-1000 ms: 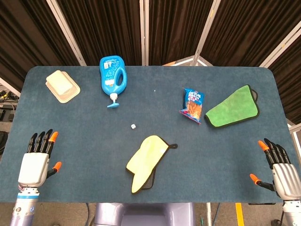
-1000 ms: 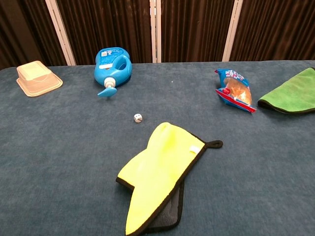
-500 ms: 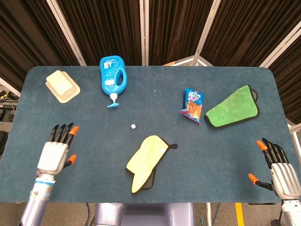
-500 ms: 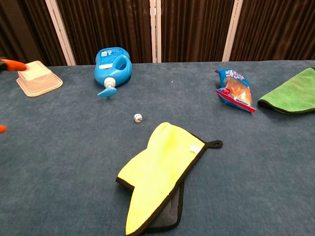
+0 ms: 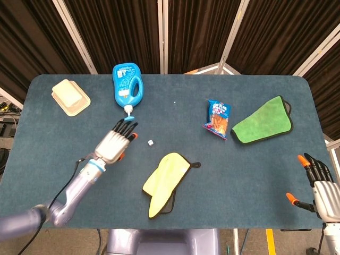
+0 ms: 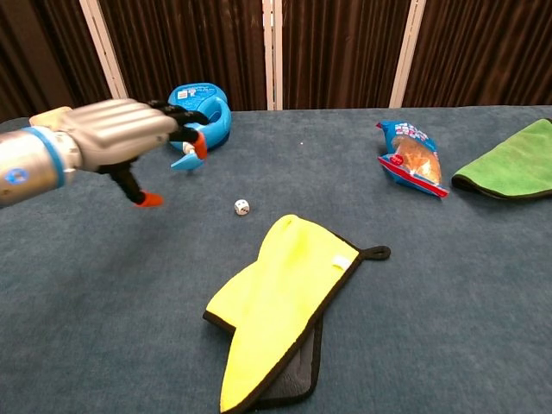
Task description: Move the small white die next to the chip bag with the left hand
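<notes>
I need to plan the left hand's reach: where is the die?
The die lies on the table near its middle, between the left hand and the yellow cloth.

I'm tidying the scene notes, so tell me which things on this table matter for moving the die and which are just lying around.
Part of the job:
white die
chip bag
left hand, open, reaching toward the die

Just lying about:
blue bottle
beige container
yellow cloth
green cloth
right hand, idle at the table's edge
</notes>
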Action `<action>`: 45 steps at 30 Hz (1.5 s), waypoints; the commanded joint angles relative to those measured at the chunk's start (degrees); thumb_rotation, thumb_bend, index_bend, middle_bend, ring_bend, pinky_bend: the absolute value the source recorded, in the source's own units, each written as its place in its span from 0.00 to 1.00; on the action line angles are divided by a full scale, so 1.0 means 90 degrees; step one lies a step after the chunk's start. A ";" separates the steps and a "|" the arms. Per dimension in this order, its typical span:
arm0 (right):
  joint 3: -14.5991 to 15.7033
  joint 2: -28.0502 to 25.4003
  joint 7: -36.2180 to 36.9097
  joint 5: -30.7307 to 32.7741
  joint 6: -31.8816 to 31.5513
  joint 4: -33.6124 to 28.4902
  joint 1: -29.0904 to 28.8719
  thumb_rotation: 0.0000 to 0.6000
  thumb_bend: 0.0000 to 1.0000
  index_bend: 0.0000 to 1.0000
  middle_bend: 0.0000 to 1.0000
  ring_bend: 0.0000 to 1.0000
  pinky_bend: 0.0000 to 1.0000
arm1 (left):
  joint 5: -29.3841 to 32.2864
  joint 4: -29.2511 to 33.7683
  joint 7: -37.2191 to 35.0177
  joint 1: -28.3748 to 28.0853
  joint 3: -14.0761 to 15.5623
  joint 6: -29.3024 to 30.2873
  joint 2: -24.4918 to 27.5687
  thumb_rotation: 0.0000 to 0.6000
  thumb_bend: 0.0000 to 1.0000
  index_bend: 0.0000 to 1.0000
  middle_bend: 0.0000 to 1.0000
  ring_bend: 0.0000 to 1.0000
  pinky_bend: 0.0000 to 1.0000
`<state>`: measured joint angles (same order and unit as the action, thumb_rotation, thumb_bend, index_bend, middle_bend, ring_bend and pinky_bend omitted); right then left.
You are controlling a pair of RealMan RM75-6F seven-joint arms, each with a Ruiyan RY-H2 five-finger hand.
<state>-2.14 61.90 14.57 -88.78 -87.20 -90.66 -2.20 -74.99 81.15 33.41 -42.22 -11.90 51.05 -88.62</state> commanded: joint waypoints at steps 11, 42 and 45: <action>-0.0047 -0.0076 0.0203 0.0109 -0.0023 0.0045 0.0052 1.00 0.10 0.02 0.00 0.00 0.00 | 0.0064 -0.2437 -0.0548 -0.1546 -0.0155 -0.1248 -0.1504 1.00 0.27 0.31 0.00 0.00 0.00; -0.0084 -0.0007 0.0198 0.0110 0.0013 0.0128 0.0031 1.00 0.09 0.02 0.00 0.00 0.00 | 0.0139 -0.3942 -0.1024 -0.2018 0.0167 -0.1488 -0.2324 1.00 0.33 0.40 0.00 0.00 0.00; -0.0088 -0.0001 0.0190 0.0109 0.0010 0.0136 0.0030 1.00 0.09 0.02 0.00 0.00 0.00 | 0.0154 -0.3992 -0.1066 -0.2028 0.0182 -0.1500 -0.2366 1.00 0.37 0.42 0.00 0.00 0.00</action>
<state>-2.94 61.90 16.28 -87.80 -87.11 -89.43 -1.94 -73.63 45.28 23.88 -60.45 -10.31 37.59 -109.84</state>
